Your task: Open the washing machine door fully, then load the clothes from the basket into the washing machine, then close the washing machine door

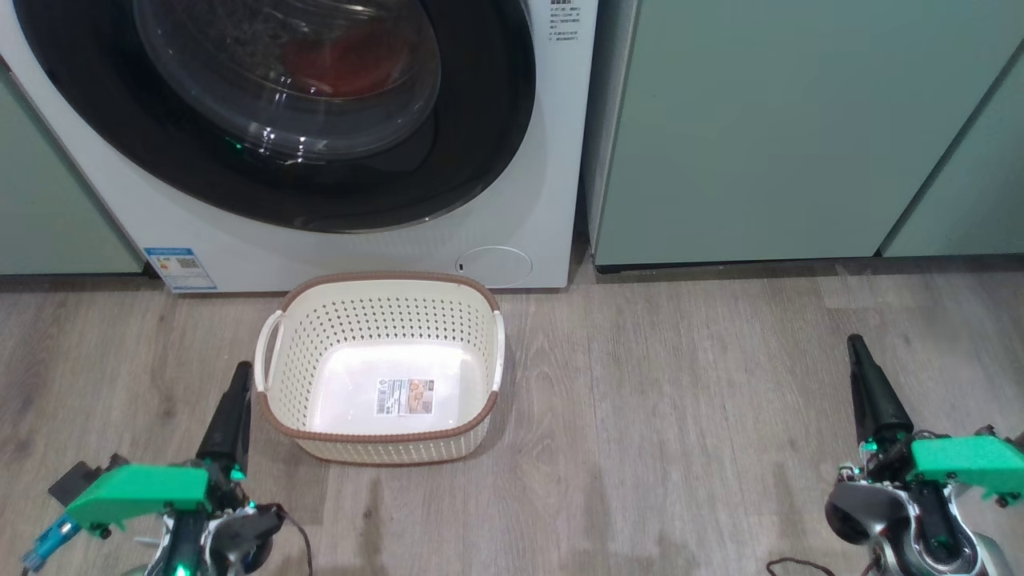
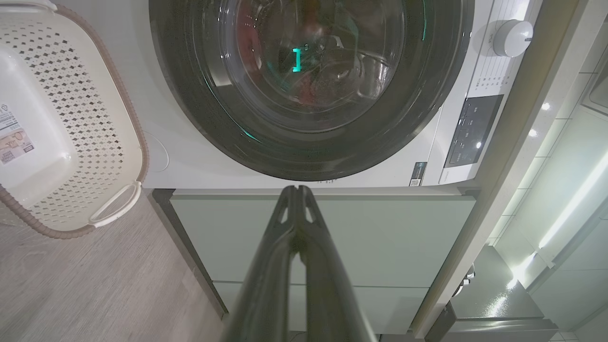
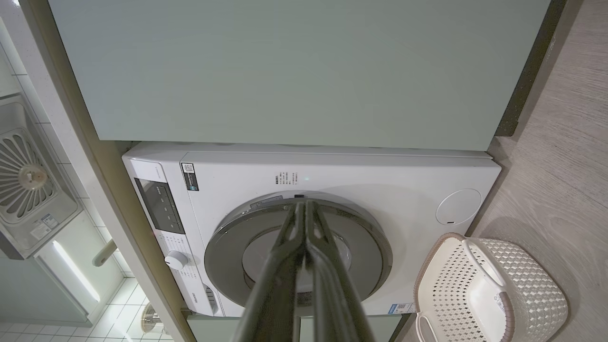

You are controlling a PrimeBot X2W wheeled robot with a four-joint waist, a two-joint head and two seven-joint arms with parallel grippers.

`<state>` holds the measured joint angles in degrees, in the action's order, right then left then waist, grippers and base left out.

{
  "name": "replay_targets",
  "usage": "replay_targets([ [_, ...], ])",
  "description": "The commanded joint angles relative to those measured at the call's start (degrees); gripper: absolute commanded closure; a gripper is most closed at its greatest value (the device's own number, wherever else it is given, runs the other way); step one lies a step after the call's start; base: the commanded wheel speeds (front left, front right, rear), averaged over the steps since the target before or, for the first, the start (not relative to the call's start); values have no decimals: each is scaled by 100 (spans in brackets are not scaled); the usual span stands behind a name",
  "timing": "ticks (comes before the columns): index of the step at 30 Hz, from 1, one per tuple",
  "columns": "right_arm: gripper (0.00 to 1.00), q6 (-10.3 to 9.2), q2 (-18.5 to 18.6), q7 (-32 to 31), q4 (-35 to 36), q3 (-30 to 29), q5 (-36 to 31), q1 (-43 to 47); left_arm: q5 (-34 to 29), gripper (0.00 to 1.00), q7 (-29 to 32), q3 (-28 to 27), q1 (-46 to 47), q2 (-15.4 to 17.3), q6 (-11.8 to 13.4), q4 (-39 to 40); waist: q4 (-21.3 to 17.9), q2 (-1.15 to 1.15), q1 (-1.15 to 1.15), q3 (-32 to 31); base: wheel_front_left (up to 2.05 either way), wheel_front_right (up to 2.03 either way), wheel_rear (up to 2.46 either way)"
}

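The washing machine (image 1: 552, 200) stands straight ahead with its door (image 1: 480, 144) closed flat against the front. Through the domed glass I see red clothes (image 1: 344, 60) inside the drum, also red clothes (image 2: 306, 95) in the left wrist view. The cream basket (image 1: 376, 320) sits on the floor just before the machine, with nothing in it but the label on its bottom. My left gripper (image 1: 240, 376) is shut beside the basket's left handle. My right gripper (image 1: 854, 344) is shut, far right of the basket. Both hold nothing. The wrist views show the shut left gripper (image 2: 298, 190) and right gripper (image 3: 304, 205) pointing toward the door (image 3: 228, 247).
Pale green cabinets flank the machine on the right (image 1: 768, 128) and left (image 1: 48, 208). Bare wood floor (image 1: 680, 416) lies between the basket and my right gripper. The machine's dial (image 2: 512, 37) and dark control panel (image 2: 472, 128) sit along its top.
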<state>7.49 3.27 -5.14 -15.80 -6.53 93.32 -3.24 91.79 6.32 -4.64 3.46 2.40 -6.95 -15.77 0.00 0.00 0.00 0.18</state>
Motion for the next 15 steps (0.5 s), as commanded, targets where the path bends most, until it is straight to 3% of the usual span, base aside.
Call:
replay_targets([
  [1,100,0,37,-52,183,104,-30,-284,37,100,18,-190,273,48,-54,172,0,0,0,0,0,0,0],
  [15,100,0,24,-67,182,86,-46,-286,37,100,18,-189,273,48,-54,172,0,0,0,0,0,0,0],
])
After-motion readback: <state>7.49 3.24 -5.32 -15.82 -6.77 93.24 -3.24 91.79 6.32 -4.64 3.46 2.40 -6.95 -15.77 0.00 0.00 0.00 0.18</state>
